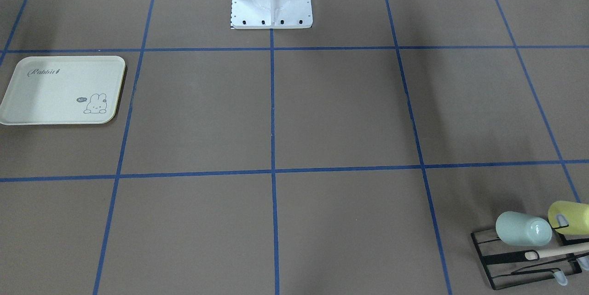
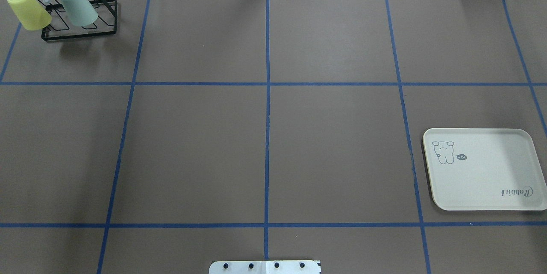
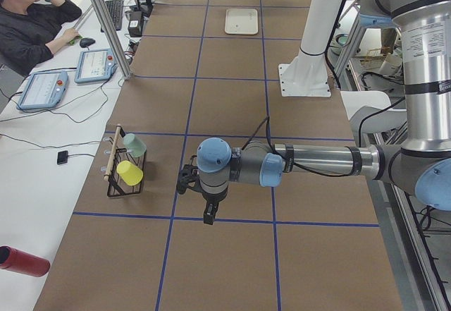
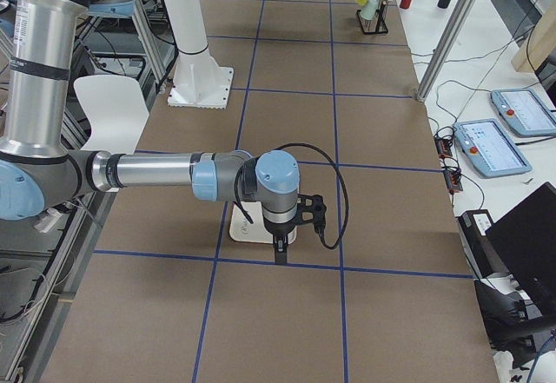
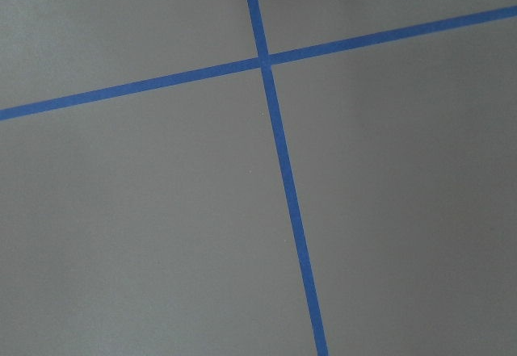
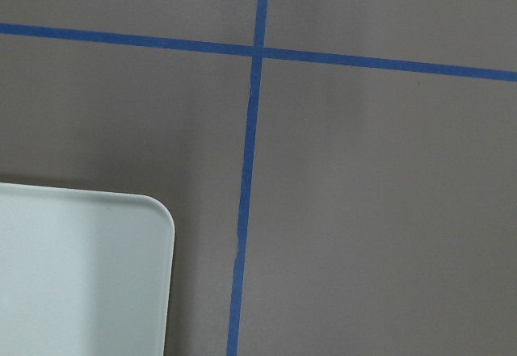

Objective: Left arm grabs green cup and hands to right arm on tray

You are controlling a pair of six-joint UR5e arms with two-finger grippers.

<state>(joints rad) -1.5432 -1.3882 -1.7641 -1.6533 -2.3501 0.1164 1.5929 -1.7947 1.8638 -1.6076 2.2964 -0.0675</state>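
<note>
Green cup point(image 2: 78, 7) sits tilted on the far-left wire rack point(image 2: 79, 36); how wide the left gripper point(image 3: 209, 216) and right gripper point(image 4: 279, 253) stand cannot be told.

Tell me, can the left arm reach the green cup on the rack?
Probably yes. The green cup hangs on the black rack beside the yellow cup, and the left arm hovers nearby with nothing standing between them.
</note>
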